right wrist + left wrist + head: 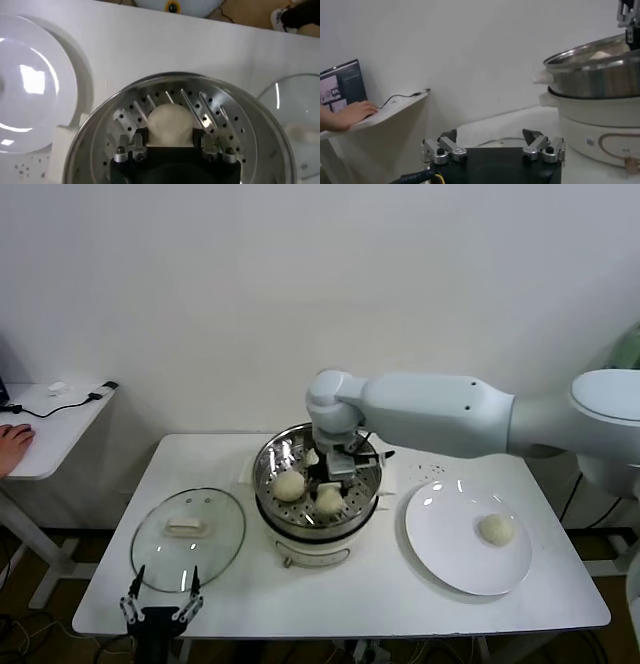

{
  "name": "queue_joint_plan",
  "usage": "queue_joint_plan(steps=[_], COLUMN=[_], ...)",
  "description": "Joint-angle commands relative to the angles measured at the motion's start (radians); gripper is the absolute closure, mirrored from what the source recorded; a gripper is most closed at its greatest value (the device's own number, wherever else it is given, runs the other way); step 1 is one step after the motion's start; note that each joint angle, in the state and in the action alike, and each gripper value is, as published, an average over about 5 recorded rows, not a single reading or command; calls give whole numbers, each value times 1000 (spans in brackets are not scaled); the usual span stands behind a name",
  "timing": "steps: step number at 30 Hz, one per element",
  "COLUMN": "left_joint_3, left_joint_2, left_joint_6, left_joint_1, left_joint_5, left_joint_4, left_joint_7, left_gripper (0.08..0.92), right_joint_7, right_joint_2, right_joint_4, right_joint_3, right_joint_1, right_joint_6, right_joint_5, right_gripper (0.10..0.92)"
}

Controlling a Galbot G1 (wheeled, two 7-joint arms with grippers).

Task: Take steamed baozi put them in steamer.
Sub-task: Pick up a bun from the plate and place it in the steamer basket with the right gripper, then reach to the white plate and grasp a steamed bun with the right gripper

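- Three steamed baozi down inside the steamer: one on the perforated tray toward the robot's left, one nearer the front rim, a third peeking out at the back beside the arm.
- Fourth baozi alone on the white plate, well apart from the steamer, on the robot's right side of the table.
- Right gripper reaching straight down into the steamer bowl, over the tray.
- From the right wrist view: right gripper clamped on a baozi, cream dome sitting snug between the two fingers, perforated steel tray just beneath.
- Steamer itself: shiny steel pot on a cream-white base, centre of the table, just beside the plate.
- Glass lid lying flat on the table to the robot's left of the steamer, white knob up.
- Left gripper held up in the air at the front edge of the table, near the lid, fingers spread wide, nothing between them.
- Left wrist view, same story: left gripper splayed apart, steamer looming off to the side.
- Beyond the table: a small side desk against the wall with a cable across it, and a person's hand resting on its edge.
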Motion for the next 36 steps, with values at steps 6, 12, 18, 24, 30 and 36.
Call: queue_joint_plan(steps=[6,12,18,24,30,36], left_joint_3=[4,2,1,2,14,19], left_joint_2=[-5,-4,-3,2,12,14], left_joint_6=[-13,-14,-13,-8,-12,-18], left_joint_1=[4,7,7,6,16,21], left_joint_5=[-5,-5,-5,-4,5,7], left_joint_4=[17,18,14,7,8,8], left_joint_7=[2,0,-1,-1,-1,-1], left_gripper=[177,177,177,177,177,177], right_joint_7=[9,-6,-19,5,59,49], right_joint_2=[18,3,-21,-80,-190,-353], right_joint_4=[-6,-5,-27,-131,-248,-279], right_joint_3=[-6,27,73,101,-63,-114], right_joint_1=[-47,-35,-14,77,219,222], right_joint_6=[8,17,33,-40,-399,-718], right_joint_5=[-22,-45,-45,43,365,709], right_gripper=[392,243,203,203,203,203])
